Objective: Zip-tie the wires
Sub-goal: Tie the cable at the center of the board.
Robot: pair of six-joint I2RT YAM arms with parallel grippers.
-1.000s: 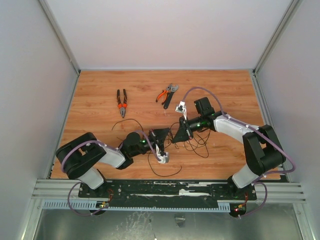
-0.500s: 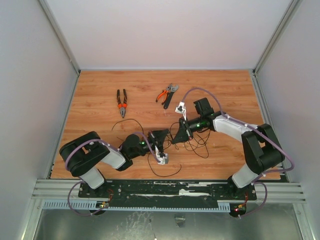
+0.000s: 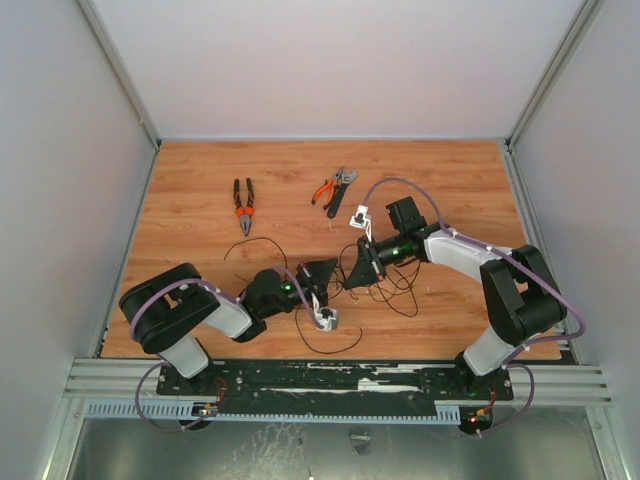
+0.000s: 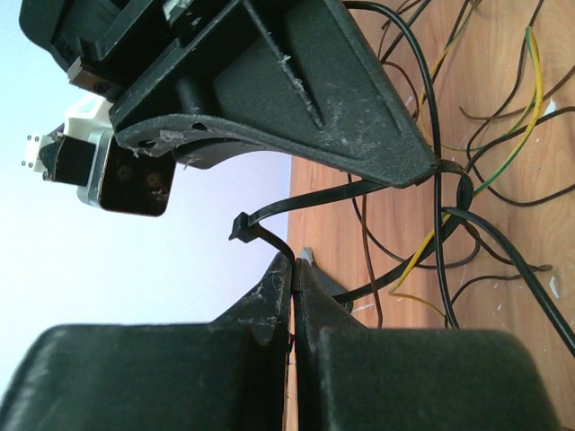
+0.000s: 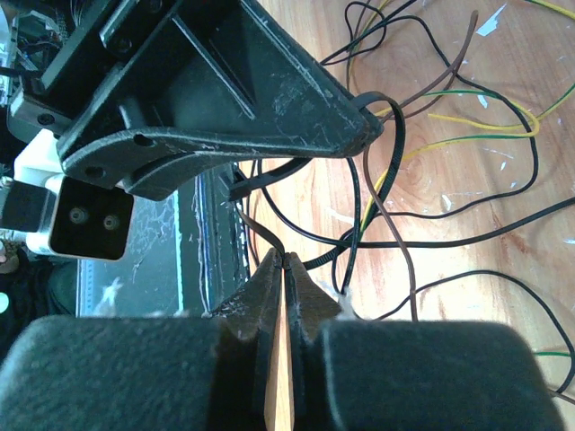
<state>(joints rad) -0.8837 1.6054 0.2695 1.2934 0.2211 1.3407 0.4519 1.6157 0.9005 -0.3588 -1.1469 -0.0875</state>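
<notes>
Top external view first: pliers lie toward the left edge of the table, well apart from the action. Moving right, the two arms meet nose to nose around the middle, nearer the near edge.

On the left wrist cam the left gripper is squeezed fully together and has the zip tie pinched right beside its little head. The band runs on to the tip of the right gripper. That one's clamped tight too, and as far as I can tell it's nipping the zip tie as well. The loop goes around a few strands of the wires, which sprawl on the table just right of the grippers.

My worry: the loop looks like it catches only part of the tangle. Cinching now could bundle a couple of strands and leave the rest loose. Both pinches are also right at the fingertips, so a hard pull could let the slick strip slide out.

Can't tell whether the tail is actually through the head, though the fingers don't cover that spot. From above, the zip tie is basically impossible to pick out.
</notes>
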